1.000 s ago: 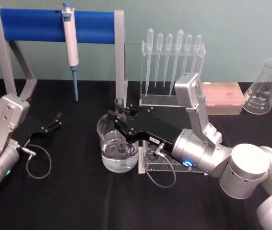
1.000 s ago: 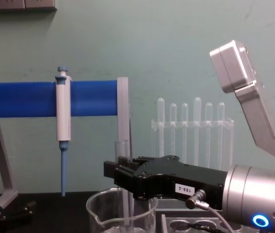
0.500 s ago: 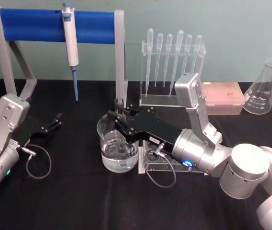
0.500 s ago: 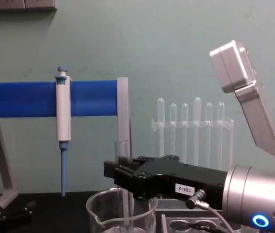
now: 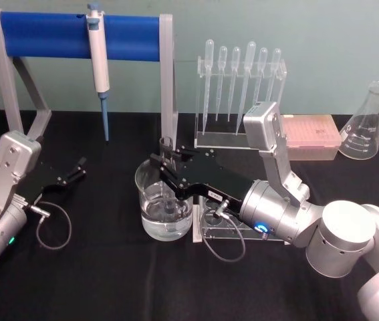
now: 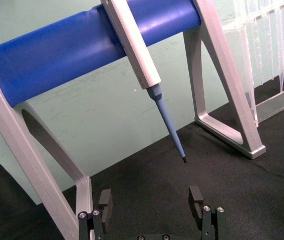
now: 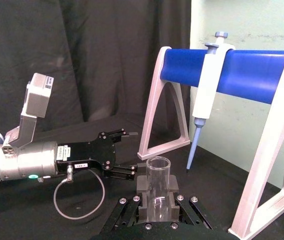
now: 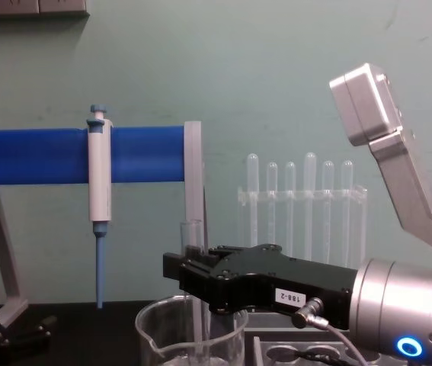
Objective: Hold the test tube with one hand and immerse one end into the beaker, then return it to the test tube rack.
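Note:
The test tube (image 5: 167,148) stands upright over the beaker (image 5: 146,180), and its lower end reaches down into the water. My right gripper (image 5: 166,167) is shut on the tube's upper part, above the beaker's rim. In the chest view the tube's open top (image 8: 192,229) rises above the black right gripper (image 8: 194,268), with the beaker (image 8: 155,337) below. The right wrist view shows the tube (image 7: 158,186) clamped between the right gripper (image 7: 157,199). My left gripper (image 5: 77,168) rests parked at the table's left, open with nothing in it (image 6: 150,200).
A blue bar stand (image 5: 55,35) holds a blue-and-white pipettor (image 5: 98,63) at the back left. Behind the beaker is a pipette rack (image 5: 239,87). A clear holed rack (image 5: 210,224) lies under my right wrist. A pink box (image 5: 309,134) and a flask (image 5: 366,124) sit back right.

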### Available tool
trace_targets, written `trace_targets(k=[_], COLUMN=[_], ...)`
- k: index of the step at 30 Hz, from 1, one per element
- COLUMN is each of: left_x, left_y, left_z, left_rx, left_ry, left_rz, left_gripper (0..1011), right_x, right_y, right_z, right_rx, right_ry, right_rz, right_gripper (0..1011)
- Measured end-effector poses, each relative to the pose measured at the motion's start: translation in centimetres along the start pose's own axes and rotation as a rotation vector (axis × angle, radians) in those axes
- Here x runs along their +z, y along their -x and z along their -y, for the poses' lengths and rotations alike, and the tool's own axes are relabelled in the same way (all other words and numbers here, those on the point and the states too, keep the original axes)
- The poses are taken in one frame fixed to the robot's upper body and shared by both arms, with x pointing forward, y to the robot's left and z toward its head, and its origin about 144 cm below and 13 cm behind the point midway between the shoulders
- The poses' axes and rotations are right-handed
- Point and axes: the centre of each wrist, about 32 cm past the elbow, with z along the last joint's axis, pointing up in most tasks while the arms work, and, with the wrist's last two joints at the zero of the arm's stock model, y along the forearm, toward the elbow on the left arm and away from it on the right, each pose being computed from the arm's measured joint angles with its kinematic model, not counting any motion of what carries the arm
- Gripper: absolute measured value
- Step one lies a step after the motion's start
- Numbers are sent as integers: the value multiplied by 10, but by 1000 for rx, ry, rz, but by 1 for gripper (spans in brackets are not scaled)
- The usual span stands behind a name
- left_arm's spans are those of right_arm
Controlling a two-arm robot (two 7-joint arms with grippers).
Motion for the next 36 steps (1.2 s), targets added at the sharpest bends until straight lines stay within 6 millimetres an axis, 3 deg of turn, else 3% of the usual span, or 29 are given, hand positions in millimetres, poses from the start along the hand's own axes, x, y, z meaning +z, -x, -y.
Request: trace_targets(k=[36], left_x=[0], left_y=[0], left_z=[0], left_rx=[0], left_ry=[0], left_rz=[0], left_gripper=[1000], right_x=[0], right_y=[0], right_z=[0], right_rx=[0], right_ry=[0], right_rz=[0], right_gripper=[227])
